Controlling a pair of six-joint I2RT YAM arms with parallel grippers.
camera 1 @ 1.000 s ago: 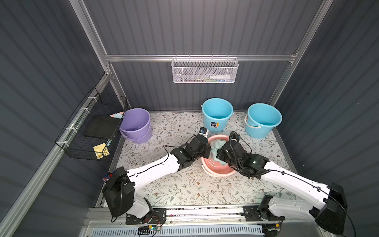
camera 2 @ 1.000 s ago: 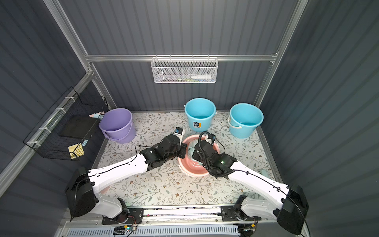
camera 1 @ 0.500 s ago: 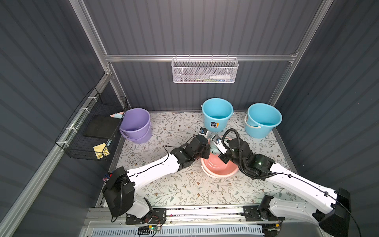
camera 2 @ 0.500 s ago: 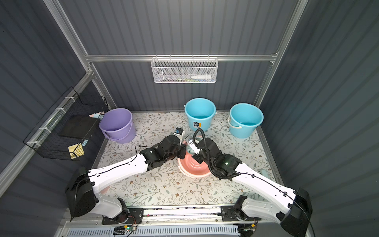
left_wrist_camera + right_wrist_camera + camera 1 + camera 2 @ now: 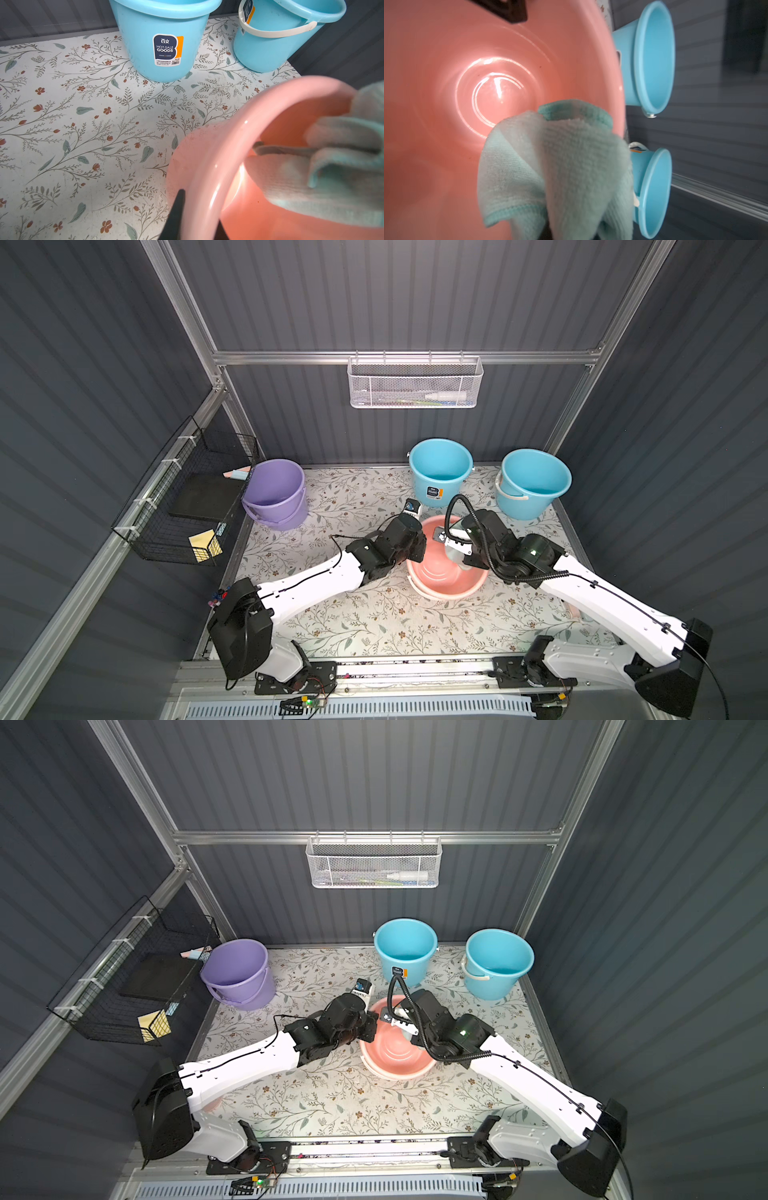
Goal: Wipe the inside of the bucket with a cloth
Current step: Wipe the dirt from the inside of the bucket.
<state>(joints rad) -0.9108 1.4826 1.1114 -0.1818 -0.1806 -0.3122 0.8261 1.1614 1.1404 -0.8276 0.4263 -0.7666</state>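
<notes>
Robot: Since a second ago my right gripper has come up from deep in the pink bucket and swung over to the inner wall on my right side, just under the rim. Bucket and left arm have hardly shifted.

Operator: What is each gripper doing?

Robot: My right jaws are pinched tight on the mint-green cloth, which bunches over them and hides the fingertips. My left gripper is nipped narrowly onto the bucket's rim, with one dark finger outside the wall and one inside.

Operator: And where is the bucket?

Robot: On the floral mat, between my two arms. The labelled blue bucket and the blue bucket with the white handle stand near behind it, and the purple bucket is well apart. It looks tipped, though I can't be sure.

Operator: How do you wipe well from here?

Robot: I'd press the wad flat against the wall and sweep around the curve. Then I'd work down to the glossy bottom, where I see a few dark specks. My left clamp should stay firm so the bucket neither spins nor slides. I'd keep the cloth below the rim so it doesn't slip out. I'd also steer clear of my own finger inside the wall.
</notes>
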